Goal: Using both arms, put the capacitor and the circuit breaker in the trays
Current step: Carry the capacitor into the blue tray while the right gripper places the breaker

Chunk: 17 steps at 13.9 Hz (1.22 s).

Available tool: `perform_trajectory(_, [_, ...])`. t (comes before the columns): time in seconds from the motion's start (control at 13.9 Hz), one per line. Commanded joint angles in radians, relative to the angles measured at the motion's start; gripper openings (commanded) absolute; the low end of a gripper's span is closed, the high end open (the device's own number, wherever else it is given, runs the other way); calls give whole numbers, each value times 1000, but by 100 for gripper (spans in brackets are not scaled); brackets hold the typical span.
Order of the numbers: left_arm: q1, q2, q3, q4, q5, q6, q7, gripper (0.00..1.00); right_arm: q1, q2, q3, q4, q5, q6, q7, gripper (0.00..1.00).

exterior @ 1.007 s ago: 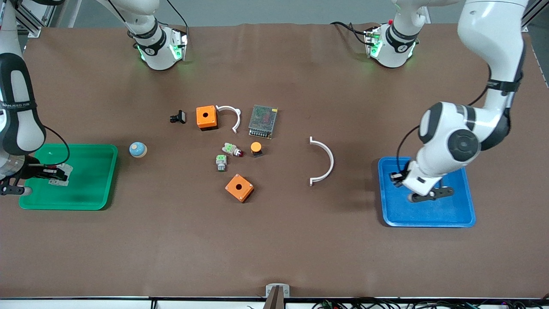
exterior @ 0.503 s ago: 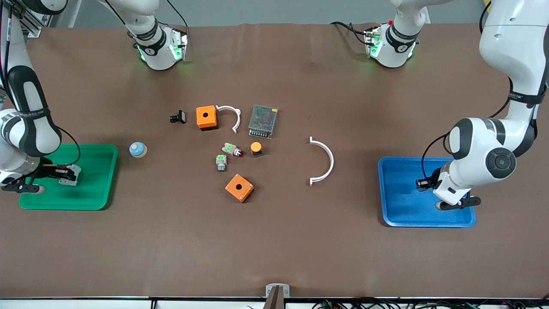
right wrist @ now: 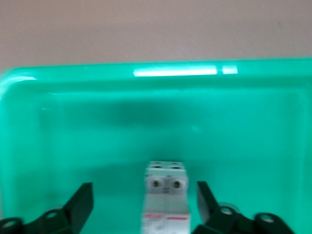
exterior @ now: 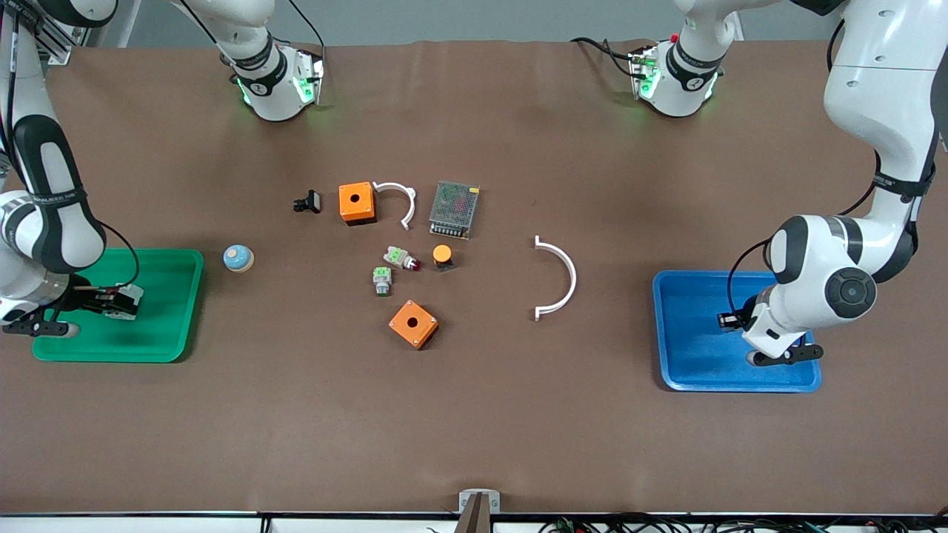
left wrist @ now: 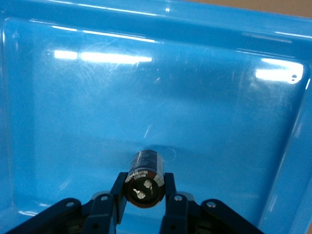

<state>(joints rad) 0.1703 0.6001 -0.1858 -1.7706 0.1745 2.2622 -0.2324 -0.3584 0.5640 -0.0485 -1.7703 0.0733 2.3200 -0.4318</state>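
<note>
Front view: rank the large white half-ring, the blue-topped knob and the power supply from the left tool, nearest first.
From the left tool, over the blue tray:
1. Large white half-ring, on the table toward the tray.
2. Power supply, mid-table.
3. Blue-topped knob, beside the green tray.

White rounded arm links carry dark grey joint bands and round caps. Bases glow green. Black cables trail along each forearm.

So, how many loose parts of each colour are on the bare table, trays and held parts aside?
Orange boxes: 2
White arcs: 2
Grey-and-green push-buttons: 2
Black clip: 1
Metal mesh box: 1
Orange-capped button: 1
Blue-and-tan knob: 1
Total: 10
</note>
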Motion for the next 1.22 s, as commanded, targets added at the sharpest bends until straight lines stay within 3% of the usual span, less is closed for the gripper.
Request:
perform_trajectory(0.0, [3,26,-1,17,20,25,5,20,62,-41,2,183,-45,-248,2,100])
perform_trajectory(0.14, [3,32,-1,17,20,42,5,21,114,-41,2,271,-66,-365,86,100])
perform_trajectory(0.36, [5,40,-1,17,20,45,4,25,182,-104,4,276,-66,-471,234,100])
perform_trajectory(0.43, [5,37,-3,17,20,45,7,44,203,-128,4,278,-66,-523,276,100])
perform_trajectory(0.5, [5,30,-3,16,20,45,8,87,226,-163,4,276,-66,-574,336,100])
perform_trajectory(0.58, [1,15,-3,14,20,37,7,100,248,-196,4,272,-66,-626,400,100])
perform_trajectory(0.72, [11,-61,-6,-7,20,1,10,100,276,-251,4,272,-66,-695,441,100])
perform_trajectory(1.01, [15,-233,-35,-10,5,-247,30,100,329,-331,10,281,-139,-771,435,100])
perform_trajectory(1.15, [18,-324,-44,-9,-39,-356,60,100,331,-346,12,282,-130,-774,435,100])
